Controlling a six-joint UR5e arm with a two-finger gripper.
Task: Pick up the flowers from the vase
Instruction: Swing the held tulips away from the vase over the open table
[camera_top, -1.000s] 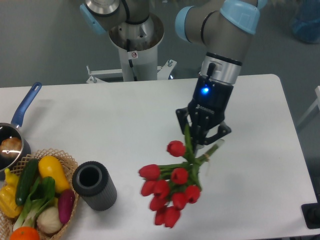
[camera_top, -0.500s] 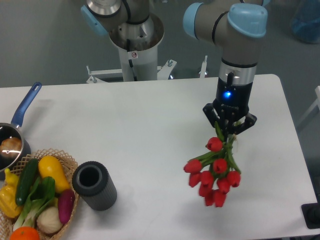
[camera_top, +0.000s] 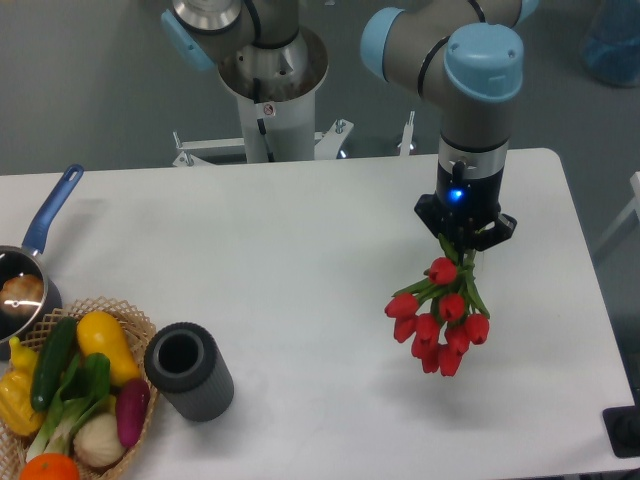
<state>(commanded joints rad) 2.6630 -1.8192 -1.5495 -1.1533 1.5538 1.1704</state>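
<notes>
Over the right half of the white bench (camera_top: 300, 230), the tool (camera_top: 464, 238) hangs from the arm with its jaws clamped on the green stems of the flowers (camera_top: 440, 322), which dangle heads-down, clear of the surface and well apart from the vase (camera_top: 188, 371) at lower left. The bunch looks light and floppy, the blooms easily crushed, so the bundled stems are the sound place to grip. Stem ends and fingertips merge into one dark blur; contact detail is unclear.
</notes>
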